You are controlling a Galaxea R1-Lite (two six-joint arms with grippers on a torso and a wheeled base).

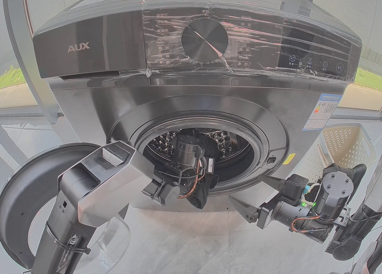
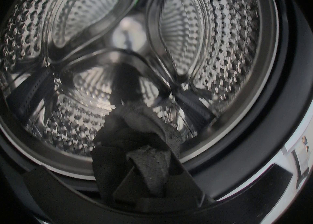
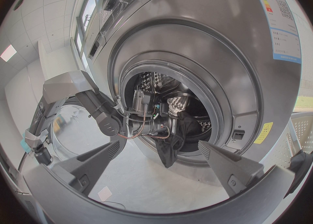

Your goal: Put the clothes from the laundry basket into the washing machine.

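The dark grey washing machine (image 1: 199, 99) stands with its round door (image 1: 24, 191) swung open to the left. My left gripper (image 1: 207, 169) is at the mouth of the drum (image 2: 182, 39), shut on a black garment (image 1: 201, 195). The garment (image 3: 172, 146) hangs over the lower rim of the opening, partly inside and partly outside. In the left wrist view the black garment (image 2: 143, 136) bunches between the fingers, with the steel drum behind it. My right gripper (image 1: 246, 189) is open and holds nothing, low in front of the machine, to the right of the opening.
A cream perforated laundry basket (image 1: 346, 147) stands to the right of the machine, behind my right arm. The floor (image 1: 191, 239) in front of the machine is pale tile. The open door takes up the space at the lower left.
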